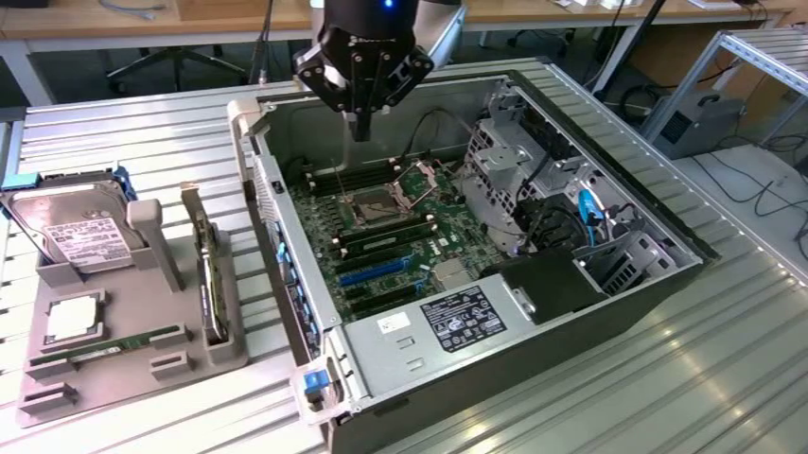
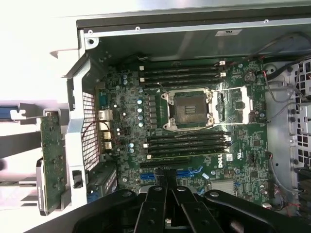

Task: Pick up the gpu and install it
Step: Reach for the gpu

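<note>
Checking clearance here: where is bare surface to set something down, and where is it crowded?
Bare ribbed table at the exterior view's right of the computer case, and a patch between the grey holder and the table's far edge. Crowded: the holder, with gpu and hard drive, and the case's drive cage.

DELL logo point(image 2: 221, 163) white, on motherboard point(image 2: 127, 145) (letters sideways); power supply label point(image 1: 463, 319) print unreadable.

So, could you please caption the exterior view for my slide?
Gripper, fingers shut, hangs above the open computer case; gpu stands in the grey holder.
</note>
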Motion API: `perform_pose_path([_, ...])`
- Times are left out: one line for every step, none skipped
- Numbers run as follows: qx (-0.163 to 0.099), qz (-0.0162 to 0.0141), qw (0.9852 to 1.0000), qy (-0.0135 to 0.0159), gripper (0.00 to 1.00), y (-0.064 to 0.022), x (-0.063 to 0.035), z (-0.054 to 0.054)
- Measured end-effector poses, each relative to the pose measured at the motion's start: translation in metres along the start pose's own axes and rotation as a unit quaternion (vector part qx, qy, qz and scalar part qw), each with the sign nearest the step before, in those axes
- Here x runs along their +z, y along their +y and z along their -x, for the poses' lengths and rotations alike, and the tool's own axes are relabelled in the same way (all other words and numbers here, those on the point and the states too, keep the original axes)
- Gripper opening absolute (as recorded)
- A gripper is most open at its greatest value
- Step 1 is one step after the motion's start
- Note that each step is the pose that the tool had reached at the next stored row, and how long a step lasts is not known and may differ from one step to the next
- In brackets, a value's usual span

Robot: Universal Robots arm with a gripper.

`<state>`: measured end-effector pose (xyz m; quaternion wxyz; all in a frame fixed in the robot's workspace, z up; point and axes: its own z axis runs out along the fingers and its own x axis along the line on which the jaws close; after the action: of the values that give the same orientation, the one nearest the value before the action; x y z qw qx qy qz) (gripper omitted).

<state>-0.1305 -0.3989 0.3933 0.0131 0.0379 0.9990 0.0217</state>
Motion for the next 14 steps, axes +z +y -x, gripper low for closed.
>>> perform_pose_path([0.0, 0.0, 1.0, 0.0, 0.11, 0.0, 0.0, -0.0006])
perform_pose_path([0.0, 0.0, 1.0, 0.0, 0.11, -0.0001, 0.0, -0.0009])
perform_pose_path([0.0, 0.0, 1.0, 0.0, 0.11, -0.0001, 0.0, -0.0011])
perform_pose_path([0.0, 0.0, 1.0, 0.0, 0.11, -0.0001, 0.0, -0.0014])
perform_pose_path([0.0, 0.0, 1.0, 0.0, 0.11, -0.0001, 0.0, -0.0016])
perform_pose_path([0.0, 0.0, 1.0, 0.0, 0.11, -0.0001, -0.0001, -0.0018])
perform_pose_path([0.0, 0.0, 1.0, 0.0, 0.11, -0.0002, -0.0001, -0.0022])
perform_pose_path([0.0, 0.0, 1.0, 0.0, 0.11, -0.0002, -0.0001, -0.0025])
perform_pose_path([0.0, 0.0, 1.0, 0.0, 0.11, -0.0002, -0.0001, -0.0027])
perform_pose_path([0.0, 0.0, 1.0, 0.0, 0.11, -0.0002, -0.0001, -0.0029])
perform_pose_path([0.0, 0.0, 1.0, 0.0, 0.11, -0.0002, -0.0001, -0.0033])
perform_pose_path([0.0, 0.0, 1.0, 0.0, 0.11, -0.0003, -0.0001, -0.0036])
perform_pose_path([0.0, 0.0, 1.0, 0.0, 0.11, -0.0003, -0.0001, -0.0039])
perform_pose_path([0.0, 0.0, 1.0, 0.0, 0.11, -0.0003, -0.0001, -0.0042])
